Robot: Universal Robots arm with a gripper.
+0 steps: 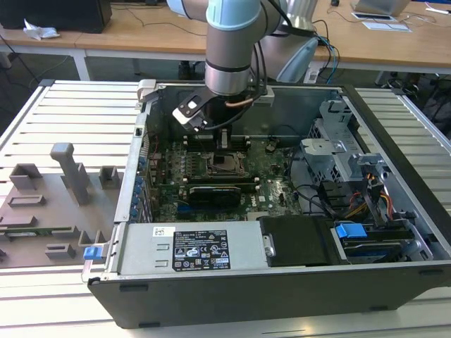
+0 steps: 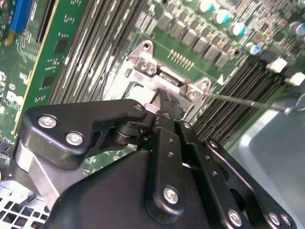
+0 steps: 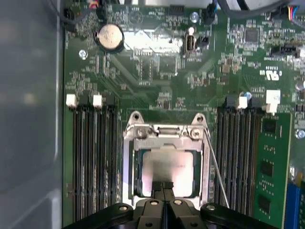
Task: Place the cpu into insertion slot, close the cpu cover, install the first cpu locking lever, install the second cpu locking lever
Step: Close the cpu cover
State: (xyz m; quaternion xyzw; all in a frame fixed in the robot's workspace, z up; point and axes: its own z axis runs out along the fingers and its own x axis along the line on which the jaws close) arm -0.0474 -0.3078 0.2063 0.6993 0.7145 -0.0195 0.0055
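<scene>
Gripper [image 3: 163,187] is closest to the lens in the first wrist view: black body, fingers [image 3: 158,189] pressed together, nothing seen between them. Tips hang right over the insertion slot [image 3: 138,167], at the end away from the hinge bracket [image 3: 162,131]; touching or not, can't tell. The cpu [image 3: 167,164] is seated in the insertion slot, dull silver top showing through the window. The cpu cover [image 3: 127,162] looks down flat around it.

Thin wire lever [image 3: 215,167] runs slanted just beside the slot, between it and one bank of memory slots [image 3: 238,157]; latched or not, can't tell. Second bank [image 3: 93,157] on the slot's opposite side. Coin battery [image 3: 109,36] is well apart from the slot, beyond the hinge end.

Exterior view: arm [image 1: 229,49] reaches down into the open computer case [image 1: 282,296], ending directly above the slot.
</scene>
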